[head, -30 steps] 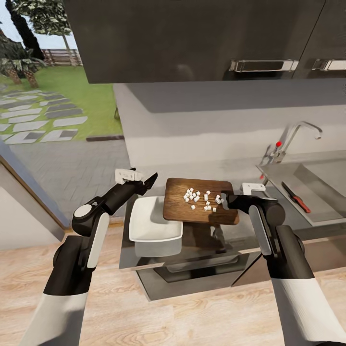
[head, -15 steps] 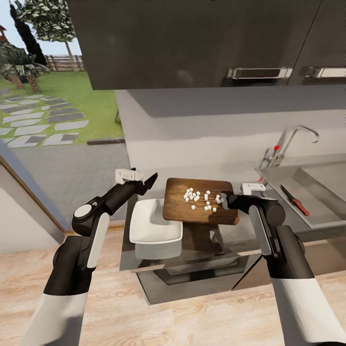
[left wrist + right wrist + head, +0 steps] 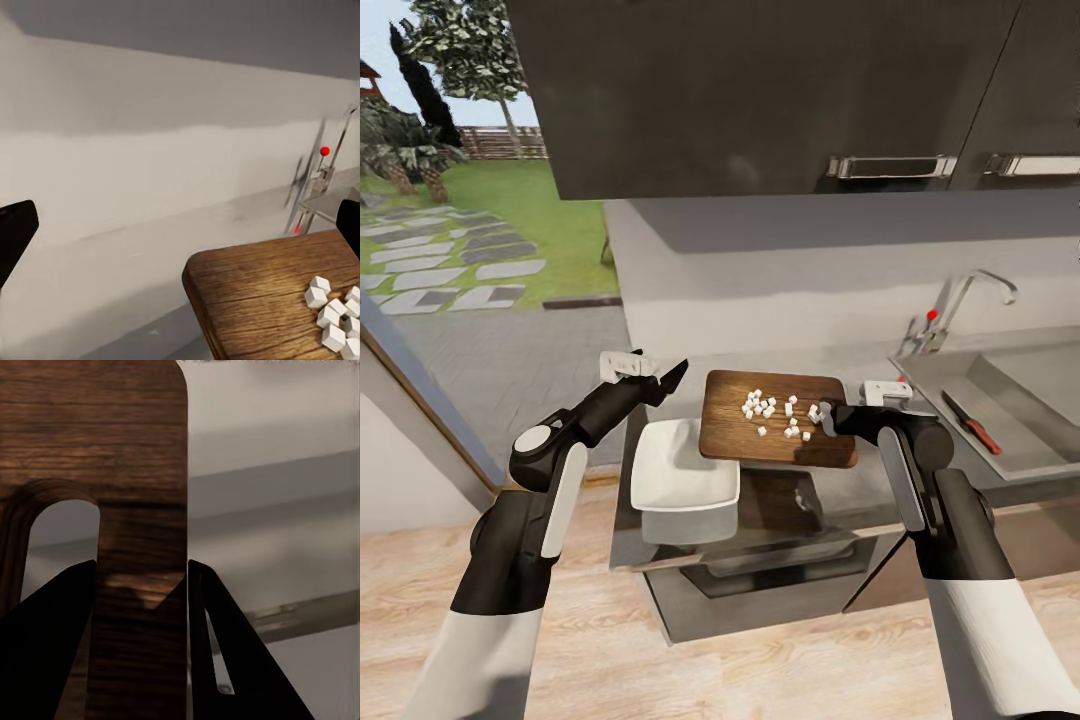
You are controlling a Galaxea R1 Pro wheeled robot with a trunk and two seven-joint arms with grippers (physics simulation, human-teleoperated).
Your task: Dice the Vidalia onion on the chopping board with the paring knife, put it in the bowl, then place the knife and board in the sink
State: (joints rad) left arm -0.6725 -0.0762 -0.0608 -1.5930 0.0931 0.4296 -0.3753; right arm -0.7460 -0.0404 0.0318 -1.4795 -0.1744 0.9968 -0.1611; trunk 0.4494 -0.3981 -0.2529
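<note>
Roughly two dozen white onion cubes (image 3: 778,412) sit on the chopping board (image 3: 775,435), which your right gripper (image 3: 828,418) has clenched by the strip of wood beside its oval handle slot (image 3: 60,547); the right wrist view shows a dark finger (image 3: 45,652) on each side of that strip. The board is lifted clear of the countertop (image 3: 815,505) and looks close to level, with its near-left corner overhanging the rim of the white bowl (image 3: 682,470). Your left gripper (image 3: 650,375) hangs above and behind the bowl with its fingers spread and nothing between them. The paring knife (image 3: 970,421) already lies in the sink (image 3: 1010,400), so the step in hand is getting the diced onion into the bowl. For the next move, you would want to bring the board's left edge further over the bowl and tilt it down that way so the cubes slide off together; tilt slowly, since cubes near the handle end could fall short. How high the board rides above the bowl is hard to judge from the head view, so watch the gap as you tip.
</note>
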